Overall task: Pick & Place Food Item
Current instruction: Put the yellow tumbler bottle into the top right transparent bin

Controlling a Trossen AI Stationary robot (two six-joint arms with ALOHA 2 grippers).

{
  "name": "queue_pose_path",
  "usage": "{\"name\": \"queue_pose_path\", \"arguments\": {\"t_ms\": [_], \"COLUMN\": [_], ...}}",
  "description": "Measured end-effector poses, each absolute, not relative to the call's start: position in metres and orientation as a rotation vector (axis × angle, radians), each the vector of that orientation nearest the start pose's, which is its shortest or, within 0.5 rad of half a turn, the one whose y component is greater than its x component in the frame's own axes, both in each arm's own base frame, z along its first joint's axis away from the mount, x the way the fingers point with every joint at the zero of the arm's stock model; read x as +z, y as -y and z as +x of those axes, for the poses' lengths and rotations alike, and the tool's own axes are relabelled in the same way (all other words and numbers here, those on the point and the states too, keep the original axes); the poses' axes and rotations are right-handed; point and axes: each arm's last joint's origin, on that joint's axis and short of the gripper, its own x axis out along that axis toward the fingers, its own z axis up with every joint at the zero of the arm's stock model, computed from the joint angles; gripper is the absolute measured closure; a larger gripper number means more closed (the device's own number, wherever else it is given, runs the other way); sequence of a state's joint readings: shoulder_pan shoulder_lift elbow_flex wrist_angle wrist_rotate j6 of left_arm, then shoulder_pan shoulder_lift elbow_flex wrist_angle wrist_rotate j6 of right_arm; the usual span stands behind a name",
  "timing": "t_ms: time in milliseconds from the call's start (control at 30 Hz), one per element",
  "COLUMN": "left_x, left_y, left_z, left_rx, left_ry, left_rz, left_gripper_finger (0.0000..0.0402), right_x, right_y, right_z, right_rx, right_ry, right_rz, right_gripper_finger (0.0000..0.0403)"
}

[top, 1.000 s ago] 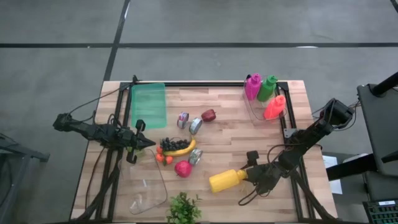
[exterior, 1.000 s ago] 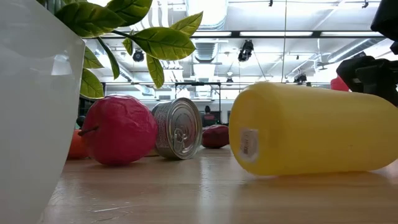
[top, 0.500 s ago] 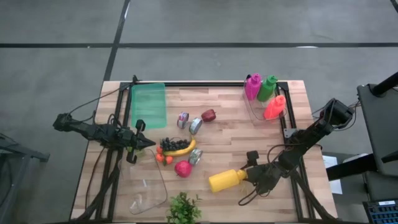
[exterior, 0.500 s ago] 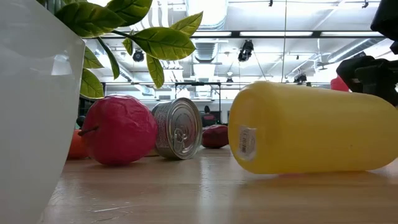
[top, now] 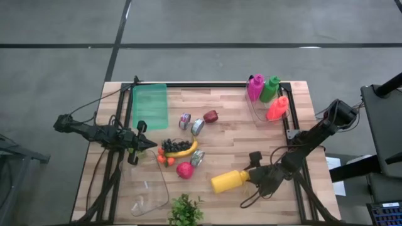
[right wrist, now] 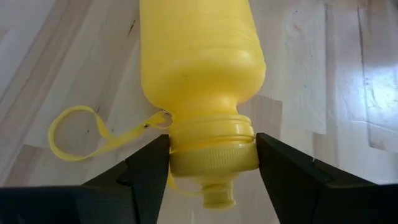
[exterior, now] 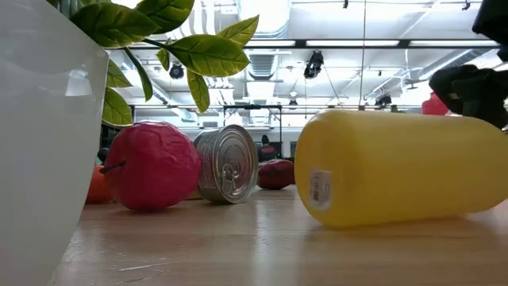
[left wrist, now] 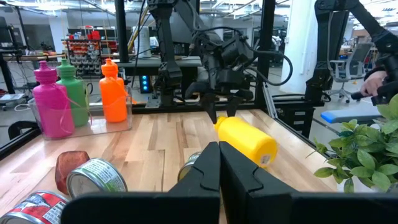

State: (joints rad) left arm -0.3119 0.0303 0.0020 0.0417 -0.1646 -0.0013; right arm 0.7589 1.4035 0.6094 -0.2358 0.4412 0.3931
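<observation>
Yellow plastic is seen between the two dark fingers of the right gripper. The yellow bottle is lying on its side on the wooden table, near the front edge. Its cap end is held by the right gripper, with one finger pressed on each side of the cap ring. A thin yellow strap is looped on the wood beside the bottle neck. In the low view the bottle is seen resting on the table, with a small white label near its flat end.

The left gripper is parked over the left side of the table, and its fingers are pressed tight together with nothing in them.

A red apple is placed just left of the bottle, with a silver can close behind it. A banana and dark grapes are laid near the middle of the table. Small orange fruits are found beside them. Pink, green and orange bottles are kept in a clear bin at the far right corner. A green board is laid at the far left. A leafy plant in a white pot is set at the front edge
</observation>
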Motion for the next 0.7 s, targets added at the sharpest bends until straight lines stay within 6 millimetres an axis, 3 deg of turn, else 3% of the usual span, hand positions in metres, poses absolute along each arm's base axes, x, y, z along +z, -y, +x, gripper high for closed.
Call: {"name": "queue_pose_path", "arguments": {"t_ms": [300, 700], "left_x": [0.166, 0.166], "left_y": [0.026, 0.026], "left_z": [0.096, 0.096], "left_rx": [-0.147, -0.148], "left_ry": [0.012, 0.013], "left_rz": [-0.004, -0.004], "left_gripper_finger": [0.0402, 0.0402], "right_x": [0.194, 0.278], "right_y": [-0.160, -0.160], "right_z": [0.185, 0.188], "right_rx": [0.011, -0.071], "right_ry": [-1.067, -1.202], "right_rz": [-0.147, -0.070], "right_gripper_finger": [0.0178, 0.0186]}}
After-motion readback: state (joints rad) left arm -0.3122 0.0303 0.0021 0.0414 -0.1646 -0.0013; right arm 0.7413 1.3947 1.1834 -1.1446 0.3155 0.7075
